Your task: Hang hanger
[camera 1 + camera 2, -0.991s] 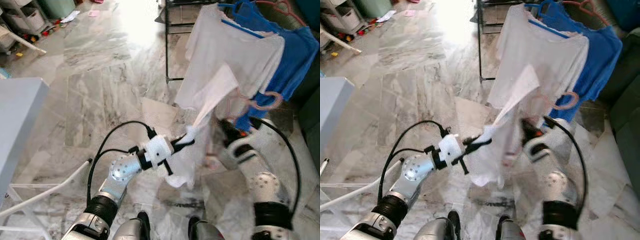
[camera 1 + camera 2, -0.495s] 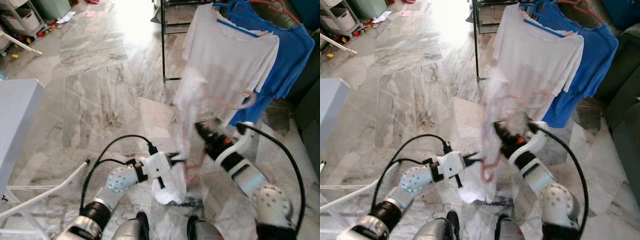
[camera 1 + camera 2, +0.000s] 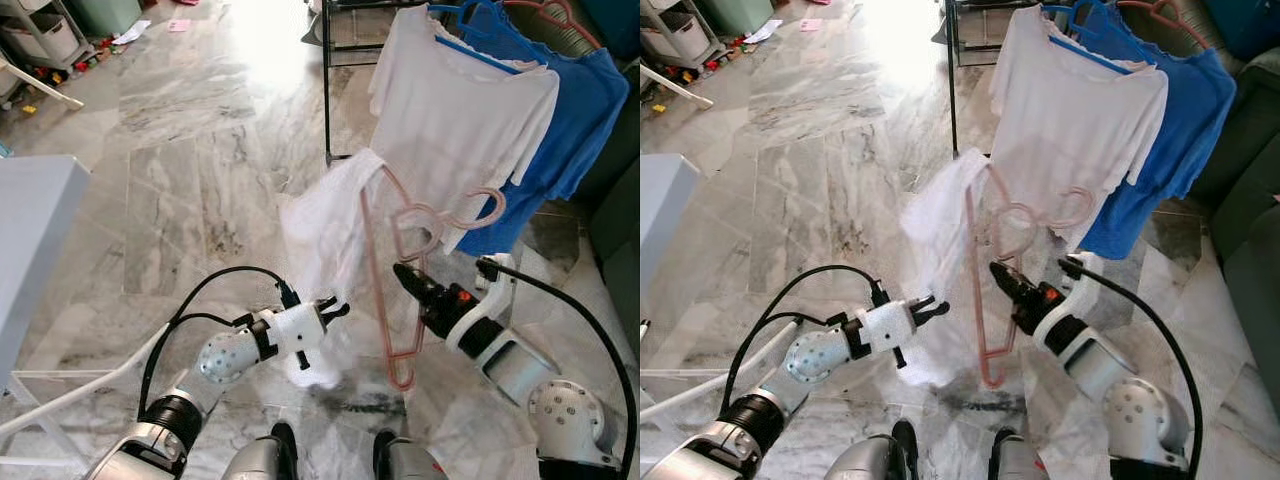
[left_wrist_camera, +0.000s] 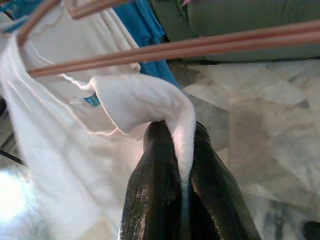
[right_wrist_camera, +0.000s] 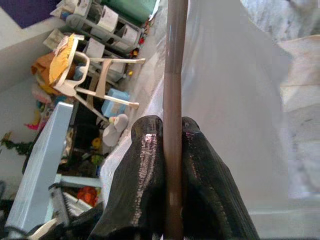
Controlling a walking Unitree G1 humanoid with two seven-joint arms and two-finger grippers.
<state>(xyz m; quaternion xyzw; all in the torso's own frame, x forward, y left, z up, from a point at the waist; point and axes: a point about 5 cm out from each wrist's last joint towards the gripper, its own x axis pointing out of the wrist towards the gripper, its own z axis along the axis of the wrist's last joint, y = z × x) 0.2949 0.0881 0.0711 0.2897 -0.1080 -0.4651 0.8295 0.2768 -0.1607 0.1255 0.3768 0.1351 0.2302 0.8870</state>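
We hold a pink hanger with a white garment draped over one shoulder of it, low in front of us above the marble floor. The drying rack stands ahead and to our right, already carrying a white shirt and a blue shirt.

To hang it well, we judge that we should lift the hanger so its hook, now pointing toward the rack, clears the rail, keep the frame from twisting, and let the cloth go only once the hook is seated, so the garment does not slide off.

Our right gripper reaches forward and up from the right, forearm angled inward, its two black fingers pinched tight on one pink bar of the hanger. Our left gripper extends from the lower left, elbow bent and forearm nearly level, fingers closed on a fold of the garment's neckline, which bunches just beside them.
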